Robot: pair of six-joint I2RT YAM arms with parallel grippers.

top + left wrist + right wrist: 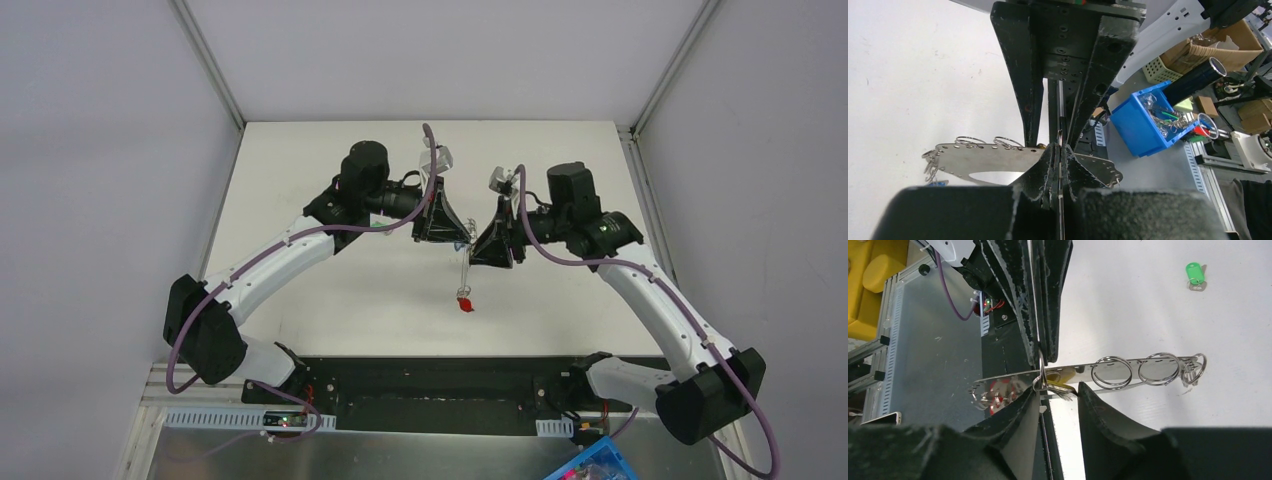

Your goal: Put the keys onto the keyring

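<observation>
My two grippers meet above the middle of the white table. My left gripper [458, 240] [1060, 155] is shut on a thin split keyring [1060, 136], seen edge-on. The ring also shows in the right wrist view [1040, 371]. A shiny perforated metal plate [1128, 371] [988, 159] carrying several rings hangs from it. A red key [465, 304] dangles at its low end. My right gripper [476, 250] [1058, 395] has its jaws apart. A yellow key [1062, 388] lies at the ring between their tips. A green key [1195, 274] lies loose on the table. The blue key is not clearly in view.
A blue bin [1143, 120] [592, 466] of spare rings and keys sits off the table's near edge, beside a cardboard box [1208, 47]. The black base rail [430, 385] runs along the near edge. Grey walls close the table's far side.
</observation>
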